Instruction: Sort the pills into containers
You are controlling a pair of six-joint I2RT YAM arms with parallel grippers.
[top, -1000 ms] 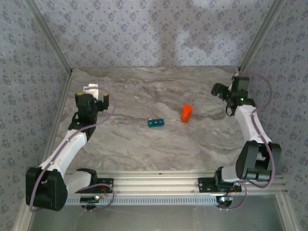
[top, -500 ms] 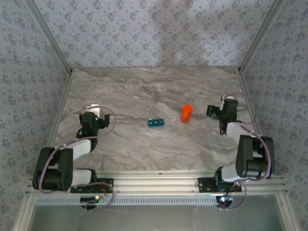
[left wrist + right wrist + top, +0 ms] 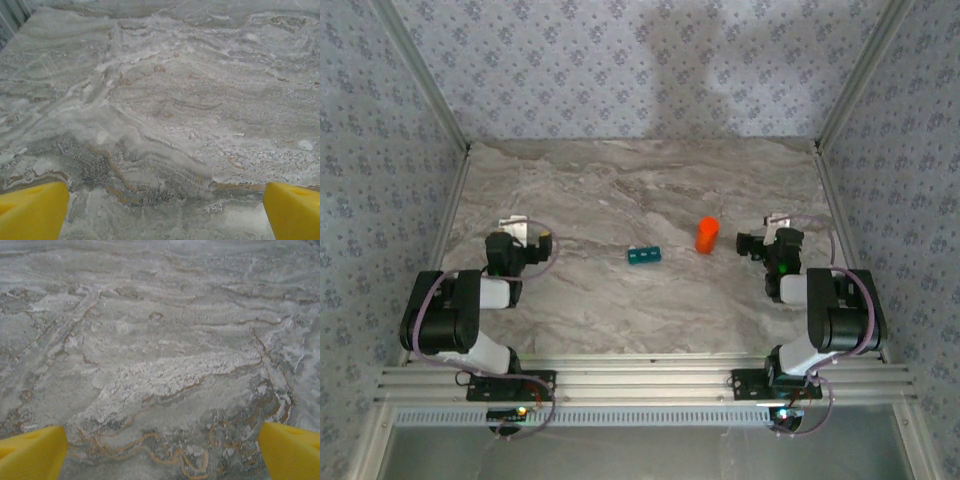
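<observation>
You'll find the teal pill box [image 3: 644, 255] lying flat near the middle of the marbled table [image 3: 580, 190], a short strip of joined square compartments running left to right; from this height you cannot tell whether its lids are up or down

Top external: a fixed camera above and behind the arm bases [image 3: 515, 382], looking down and forward over the whole tabletop [image 3: 620, 190]. Left and right wrist: each camera sits low and close, angled down and ahead past the left gripper [image 3: 162, 210] or right gripper [image 3: 160, 452]. All three views share the tabletop's marbled surface.
</observation>
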